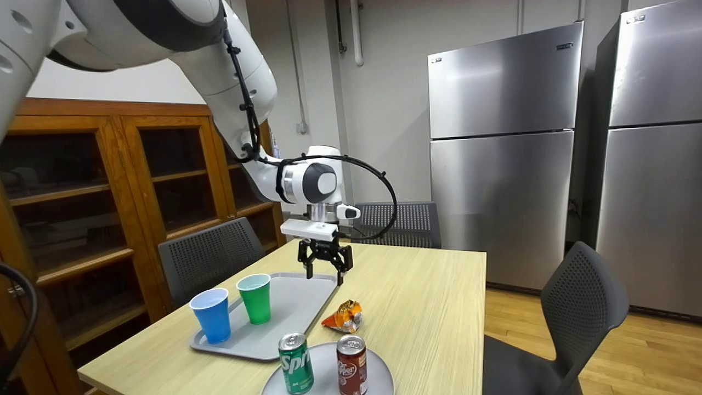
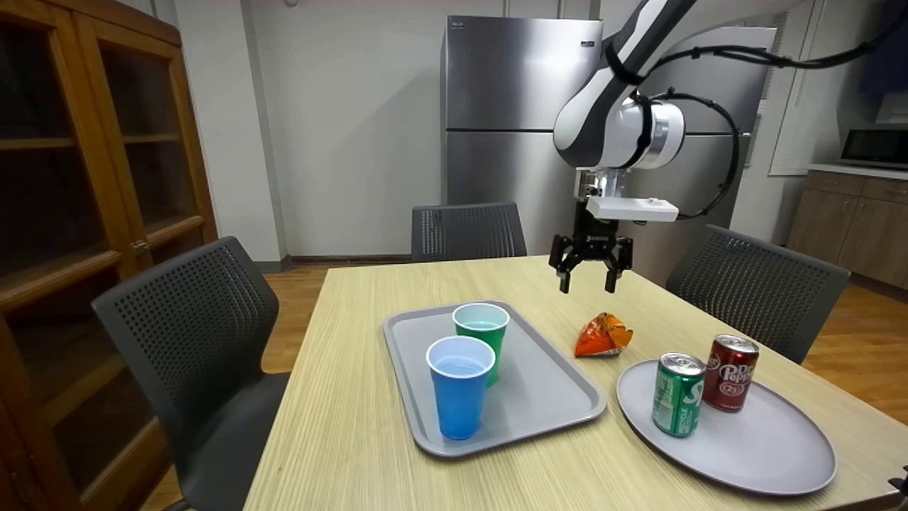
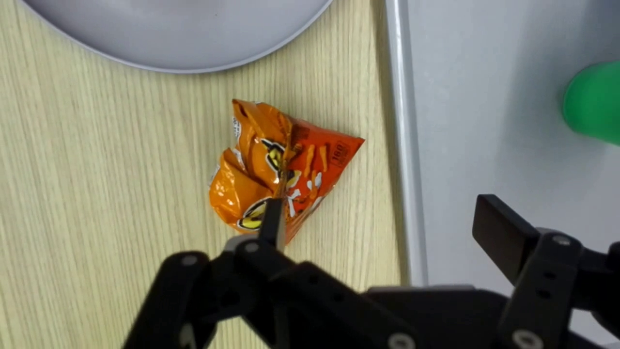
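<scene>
My gripper (image 1: 324, 276) stands open above the table, with nothing between its fingers. In an exterior view the same gripper (image 2: 587, 284) hovers over a crumpled orange snack bag (image 2: 603, 335). The wrist view shows the bag (image 3: 295, 169) lying on the wood, partly covered by the left finger (image 3: 271, 218). The right finger (image 3: 503, 232) appears over a grey rectangular tray (image 3: 407, 145). On that tray stand a green cup (image 1: 256, 302) and a blue cup (image 1: 214, 321), both upright. Finger and bag look apart in both exterior views.
A round grey plate (image 2: 766, 454) carries a green Sprite can (image 2: 679, 394) and a dark red Dr Pepper can (image 2: 731, 372), both upright. Grey chairs (image 1: 584, 296) surround the light wooden table (image 1: 417, 291). A wooden cabinet (image 1: 118, 219) and steel refrigerators (image 1: 502, 192) stand beyond it.
</scene>
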`<state>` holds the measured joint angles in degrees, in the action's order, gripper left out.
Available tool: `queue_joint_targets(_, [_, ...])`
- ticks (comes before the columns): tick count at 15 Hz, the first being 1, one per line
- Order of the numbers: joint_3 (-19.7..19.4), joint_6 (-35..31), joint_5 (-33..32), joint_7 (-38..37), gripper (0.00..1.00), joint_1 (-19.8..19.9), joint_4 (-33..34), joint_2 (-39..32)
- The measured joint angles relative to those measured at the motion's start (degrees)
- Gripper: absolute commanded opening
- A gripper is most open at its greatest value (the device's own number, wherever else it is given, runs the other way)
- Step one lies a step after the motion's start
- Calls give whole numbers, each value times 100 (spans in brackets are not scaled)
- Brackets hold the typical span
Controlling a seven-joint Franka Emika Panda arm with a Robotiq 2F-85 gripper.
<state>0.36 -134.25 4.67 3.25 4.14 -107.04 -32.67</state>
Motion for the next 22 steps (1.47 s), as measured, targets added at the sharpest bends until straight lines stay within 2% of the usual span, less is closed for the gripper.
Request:
queue_joint_targets(11, [287,97,-2,1,100,-448,-973,1111])
queue_joint_targets(22, [382,260,-10,-30,100,-901,-1011,1219])
